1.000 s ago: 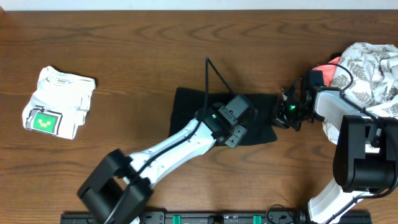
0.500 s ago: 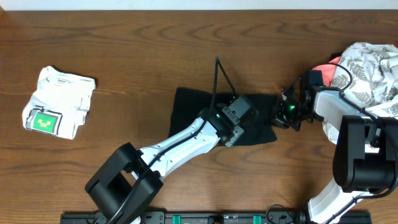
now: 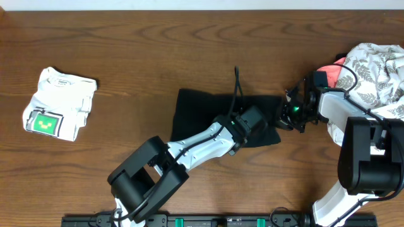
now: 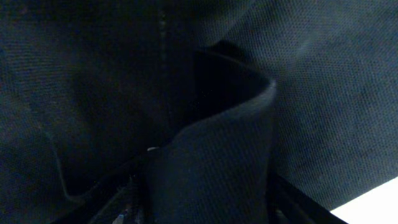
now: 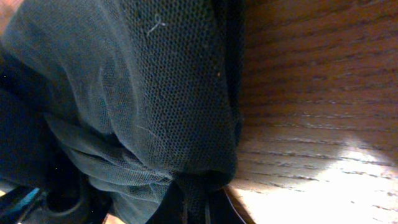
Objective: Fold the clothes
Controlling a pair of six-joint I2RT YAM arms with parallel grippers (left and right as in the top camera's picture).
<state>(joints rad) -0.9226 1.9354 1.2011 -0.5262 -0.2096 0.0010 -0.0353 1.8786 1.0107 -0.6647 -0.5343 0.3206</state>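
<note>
Overhead: the black garment (image 3: 202, 110) lies spread at the middle of the table (image 3: 158, 50), with the left gripper (image 3: 257, 121) over its right part and the right gripper (image 3: 282, 118) at its right corner. Left wrist: only dark cloth, one fold close to the lens (the jaw width I cannot tell). Right wrist: jaws closed, pinching bunched cloth.

White-shelled left arm (image 3: 194, 142) and right arm (image 3: 334, 108), black-jointed.

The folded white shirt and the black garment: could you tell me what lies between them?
Only bare wooden table separates the white shirt from the black garment, as the overhead view shows.
</note>
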